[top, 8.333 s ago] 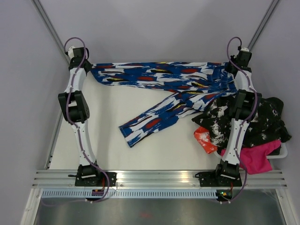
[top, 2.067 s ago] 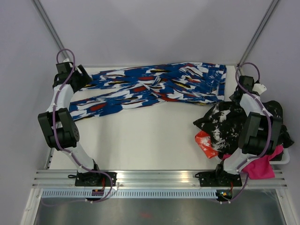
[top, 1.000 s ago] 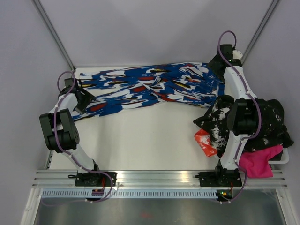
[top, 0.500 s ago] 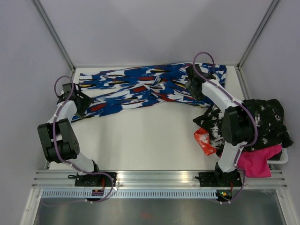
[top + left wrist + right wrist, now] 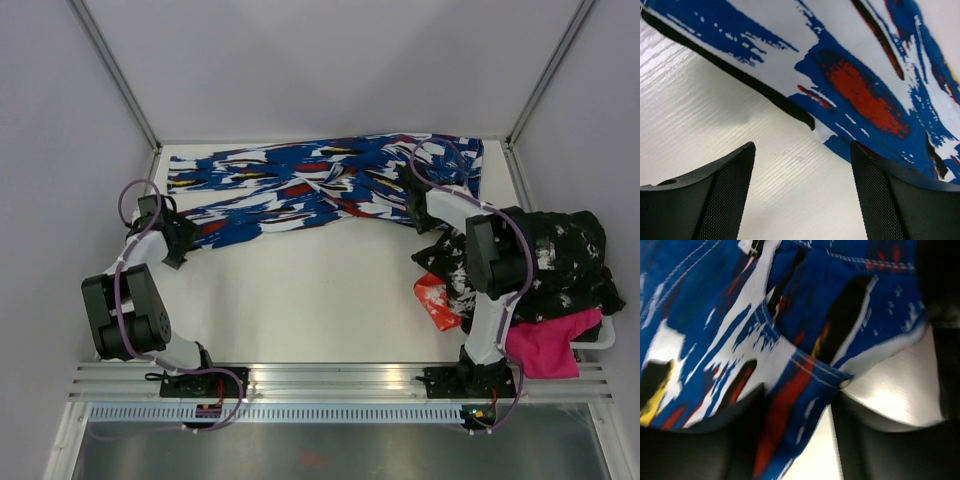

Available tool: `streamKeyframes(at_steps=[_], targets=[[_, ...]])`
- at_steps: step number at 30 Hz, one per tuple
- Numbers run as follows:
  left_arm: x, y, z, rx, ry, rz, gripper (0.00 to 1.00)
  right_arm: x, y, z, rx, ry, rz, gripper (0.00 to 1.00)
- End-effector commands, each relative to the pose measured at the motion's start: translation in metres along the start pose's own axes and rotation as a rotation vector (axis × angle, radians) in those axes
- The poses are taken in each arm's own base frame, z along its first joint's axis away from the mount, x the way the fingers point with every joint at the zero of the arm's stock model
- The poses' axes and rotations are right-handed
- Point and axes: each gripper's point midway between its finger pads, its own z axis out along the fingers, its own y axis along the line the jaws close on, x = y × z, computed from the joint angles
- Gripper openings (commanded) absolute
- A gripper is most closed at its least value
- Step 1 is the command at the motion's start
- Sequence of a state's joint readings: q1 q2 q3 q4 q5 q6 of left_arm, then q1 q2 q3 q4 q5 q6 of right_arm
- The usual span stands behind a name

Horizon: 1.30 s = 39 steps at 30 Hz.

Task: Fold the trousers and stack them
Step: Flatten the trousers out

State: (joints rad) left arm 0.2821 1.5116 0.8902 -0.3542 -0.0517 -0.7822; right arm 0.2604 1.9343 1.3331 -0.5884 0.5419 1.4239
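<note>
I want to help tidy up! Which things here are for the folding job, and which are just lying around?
For the job:
- trousers
- left gripper, open beside a leg end
- right gripper, at the waist end

Just lying about:
- black-and-white cloth
- pink cloth
- orange item

Around me, plain pale lilac-grey walls: back wall [image 5: 330, 60], left wall [image 5: 50, 150], right wall [image 5: 600, 120]. Slim grey metal struts rose diagonally from far table corners: left strut [image 5: 112, 75], right strut [image 5: 551, 70]. Under me lay white tabletop [image 5: 320, 300], finely ribbed close up. At near edge: silver slotted aluminium rail [image 5: 340, 377], perforated metal strip [image 5: 330, 412], dull grey metal panel [image 5: 330, 450]. Light was soft, even.
</note>
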Motion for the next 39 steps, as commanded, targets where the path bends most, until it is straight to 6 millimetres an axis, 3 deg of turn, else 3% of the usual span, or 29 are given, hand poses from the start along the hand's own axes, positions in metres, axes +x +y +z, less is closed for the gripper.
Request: streamKeyframes(at_steps=[1,2,6,11,16,19,21,22,25,29,33,36,39], targets=[[-0.010,-0.004,-0.003,0.028,-0.059,-0.063,0.81,-0.018,0.016,0.022,-0.006,-0.100,0.026,0.53],[-0.008,-0.001,-0.001,0.019,-0.055,-0.073,0.81,-0.022,0.016,0.028,0.005,-0.109,-0.005,0.33],[0.000,0.001,0.006,0.023,-0.017,-0.091,0.77,-0.047,0.018,0.023,0.011,-0.149,-0.018,0.00],[0.013,0.002,0.023,0.018,0.045,-0.114,0.71,-0.085,0.036,-0.008,-0.048,-0.244,-0.147,0.00],[0.026,0.003,0.037,0.036,0.079,-0.136,0.65,-0.082,0.040,-0.008,-0.058,-0.217,-0.221,0.06],[0.032,0.004,0.043,0.034,0.108,-0.147,0.56,-0.073,0.047,-0.004,-0.077,-0.180,-0.257,0.09],[0.035,0.009,0.047,0.019,0.108,-0.148,0.39,-0.074,0.055,-0.005,-0.093,-0.178,-0.287,0.09],[0.029,0.009,0.049,0.016,0.074,-0.133,0.27,-0.076,0.058,-0.006,-0.098,-0.185,-0.305,0.08],[0.012,0.018,0.054,-0.053,0.006,-0.121,0.04,-0.082,0.060,-0.008,-0.097,-0.196,-0.327,0.01],[-0.024,0.013,0.042,-0.129,-0.056,-0.051,0.02,-0.094,0.056,-0.017,-0.087,-0.189,-0.350,0.00],[-0.083,-0.003,0.001,-0.133,-0.201,0.049,0.02,-0.103,0.052,-0.037,-0.107,-0.164,-0.342,0.00],[-0.133,-0.019,-0.032,-0.144,-0.330,0.165,0.02,-0.091,0.045,-0.038,-0.111,-0.098,-0.409,0.08],[-0.150,-0.016,-0.036,-0.168,-0.365,0.194,0.02,-0.068,0.026,-0.026,-0.057,-0.008,-0.498,0.14]])
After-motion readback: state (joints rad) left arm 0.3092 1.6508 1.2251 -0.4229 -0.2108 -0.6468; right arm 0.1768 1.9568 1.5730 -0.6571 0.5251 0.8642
